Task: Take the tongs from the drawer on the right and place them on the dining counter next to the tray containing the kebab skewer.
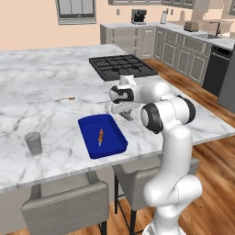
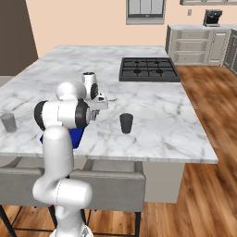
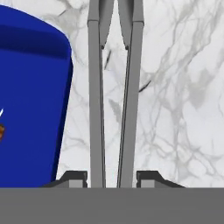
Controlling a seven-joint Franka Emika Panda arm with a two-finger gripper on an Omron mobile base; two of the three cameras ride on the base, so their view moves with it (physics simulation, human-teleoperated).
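**Tongs over the counter, release left**

Gripper partly closed on the tongs, one fingertip pressed against each arm near the bottom of the hand view. Tongs running straight ahead of the gripper, arms close together and seemingly joined at the far end (that end cut by the frame's edge).

Fetching part looks done: tongs out of the drawer and carried to the counter. Tray just beside the tongs, to the gripper's left in the hand view, with a gap of bare marble between. Skewer lying in the middle of the tray. Left to do, by the look of it: lower, let go, pull away. Whether the tongs already touch the marble, cannot tell.

Around the gripper: a dark cup near it on the side away from the tray, a grey cup well beyond the tray, a thin piece of cutlery farther out, the hob ahead. Nothing under the tongs themselves; only the tray's rim close enough to clip during the set-down.
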